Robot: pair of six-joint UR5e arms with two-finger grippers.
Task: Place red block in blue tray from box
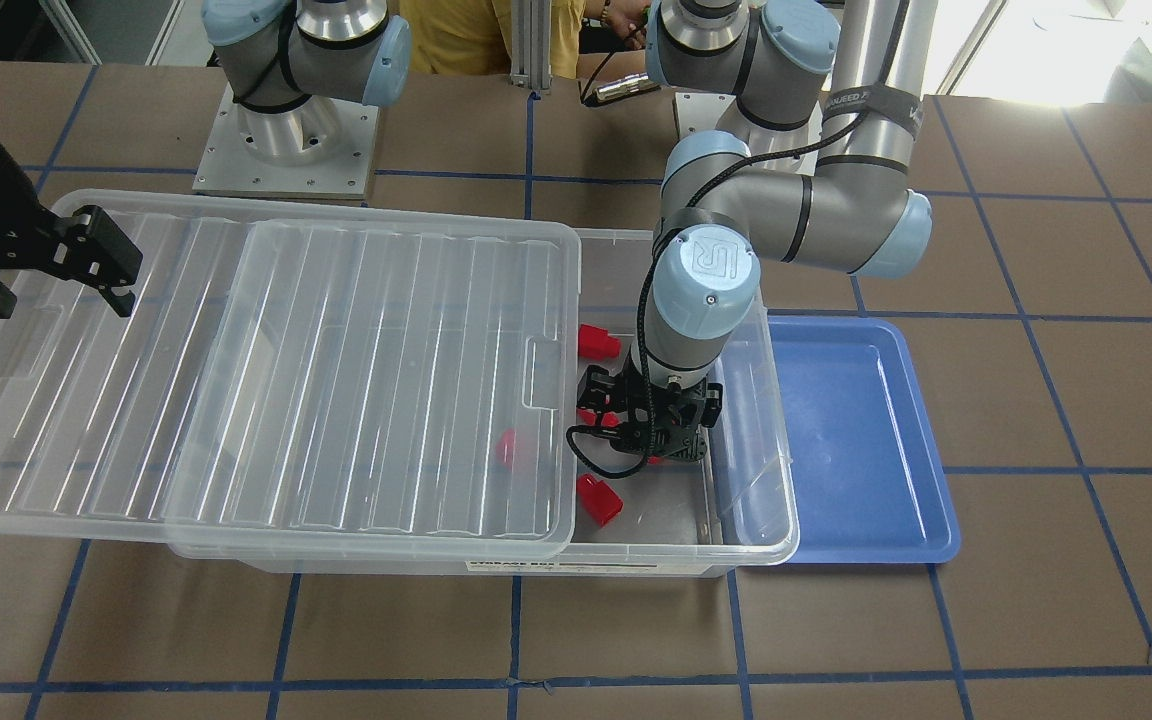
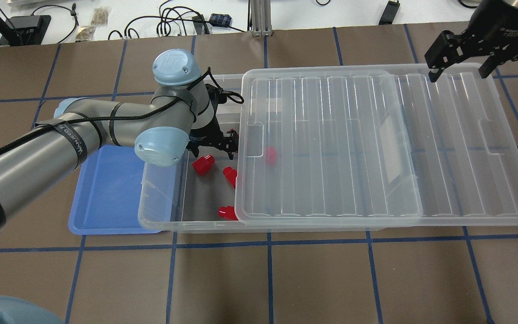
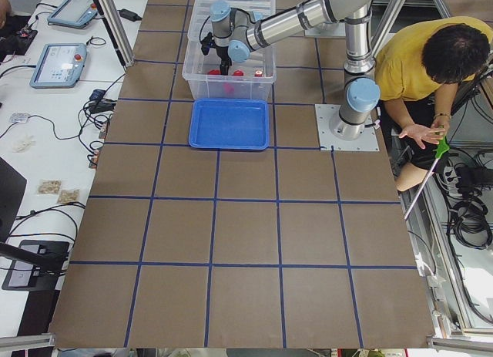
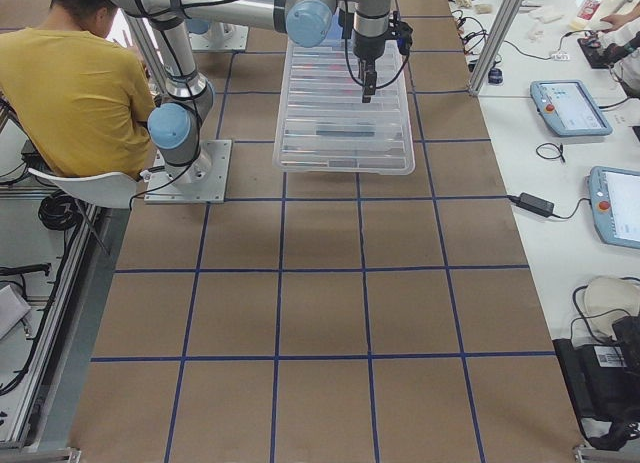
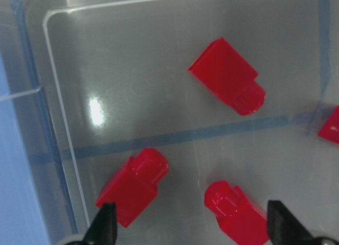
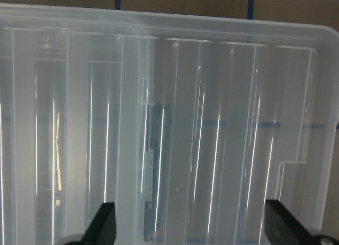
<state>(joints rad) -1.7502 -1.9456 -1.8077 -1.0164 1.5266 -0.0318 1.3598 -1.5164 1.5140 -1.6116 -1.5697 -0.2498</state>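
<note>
Inside the box [image 5: 159, 70], the left gripper [image 5: 193, 224] is held wide open and empty, just over a block [image 5: 237, 212]. The block is judged light, hard and slippery, so its flat square sides should be pinched.

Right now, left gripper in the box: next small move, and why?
Probably nudge the open left gripper sideways to centre on the red block between its fingers, before descending: it sits off-centre, and a neighbouring red block lies in line with one fingertip.
</note>
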